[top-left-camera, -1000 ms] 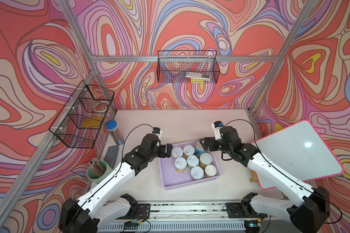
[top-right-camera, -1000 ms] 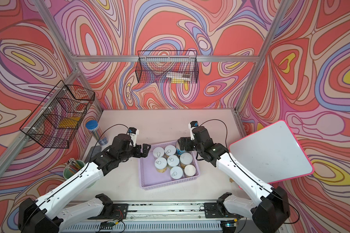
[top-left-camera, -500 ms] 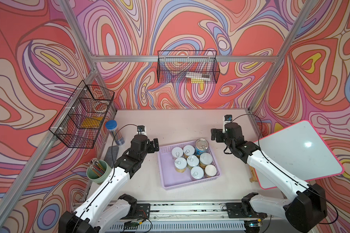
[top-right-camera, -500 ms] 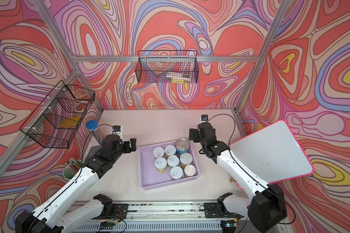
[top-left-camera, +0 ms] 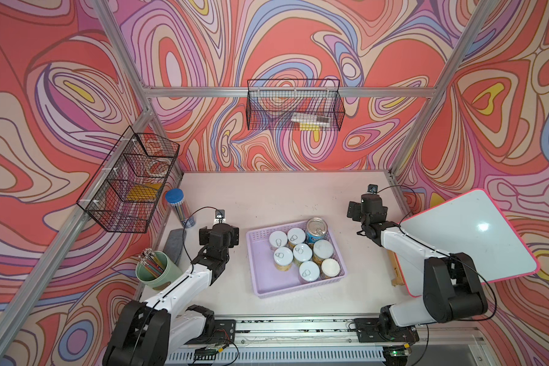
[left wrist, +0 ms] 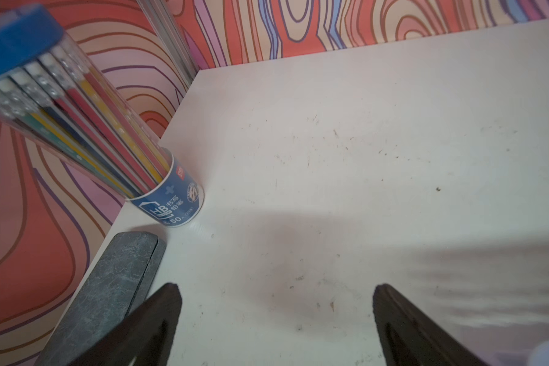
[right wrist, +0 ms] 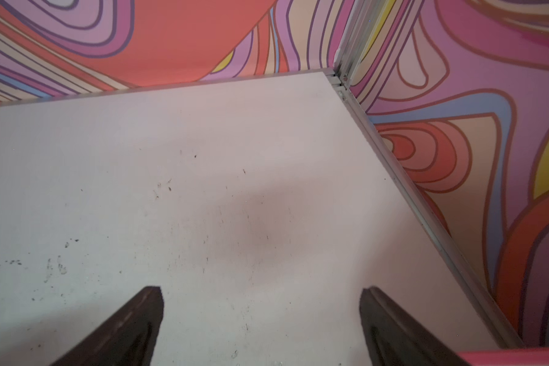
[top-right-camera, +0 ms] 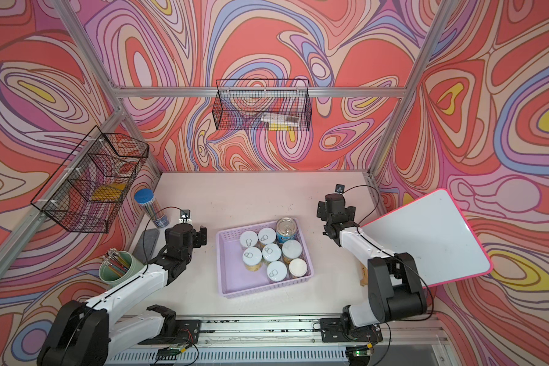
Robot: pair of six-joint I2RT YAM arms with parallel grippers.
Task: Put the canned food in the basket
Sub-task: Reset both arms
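All eight tins of canned food stand upright inside the shallow rectangular lilac plastic basket, which sits near the middle of the pale tabletop: seven small tins with whitish pull-tab lids are packed close together, and the bigger blue-labelled tin stands in the basket's far right corner, just beside them. The left gripper hangs over bare table just to the left of the basket, its two dark fingers spread wide with nothing between them. In its wrist view a tall clear tube of pencils with a blue cap and a flat grey slab-like case lie close by at the table's left edge. The right gripper is well apart from the basket, over the far right part of the table, fingers likewise wide apart and empty. A pale green cup of pencils stands near the left arm, and a pink-rimmed whiteboard leans at the right
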